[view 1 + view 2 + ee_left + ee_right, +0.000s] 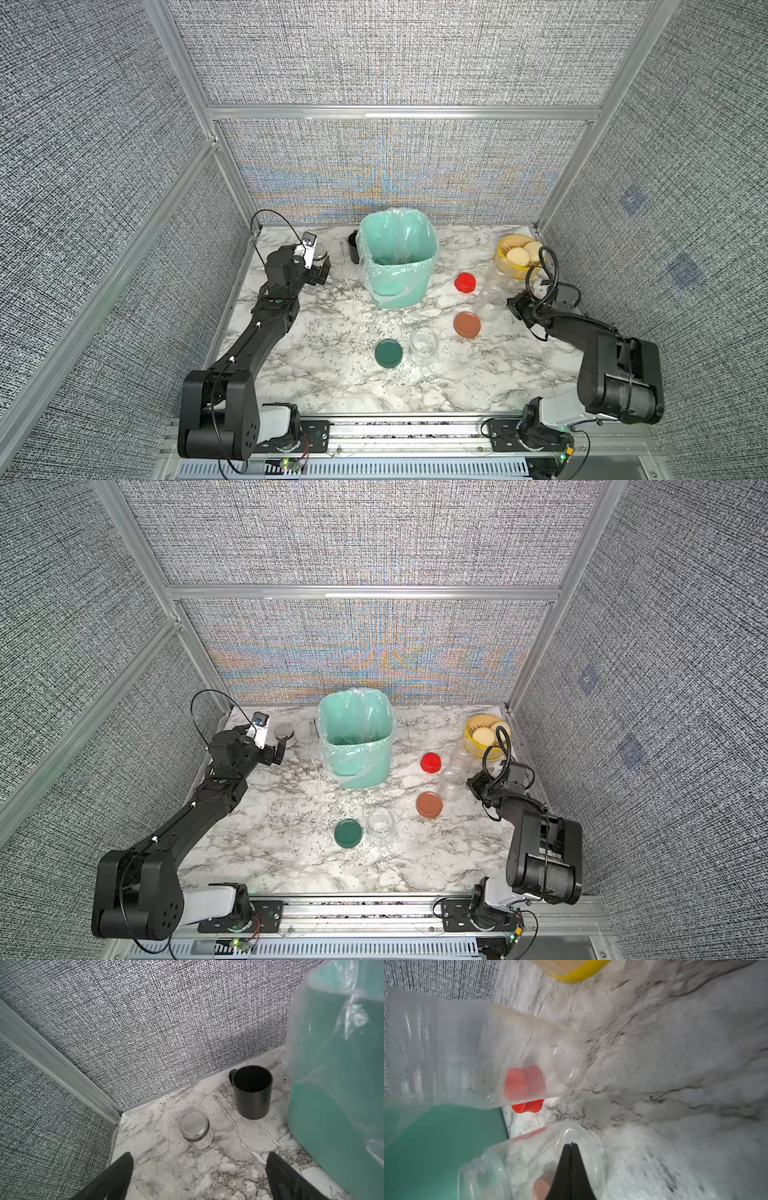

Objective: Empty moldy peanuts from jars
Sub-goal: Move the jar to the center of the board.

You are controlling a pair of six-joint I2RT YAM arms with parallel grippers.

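The white marble-patterned table [332, 386] is bare along its 6 o'clock edge. Three clear lidless plastic jars stand on it: one jar [423, 351] toward 6 o'clock, two jars [491, 305] at 3. Three round lids [388, 353] (green, red, terracotta) lie beside them. The left gripper [199, 1156] gapes wide, empty, at 10 o'clock; the right gripper [571, 1144] is pressed closed, holding nothing, beside a jar.

Mint bin [399, 266]; red lid [465, 283]
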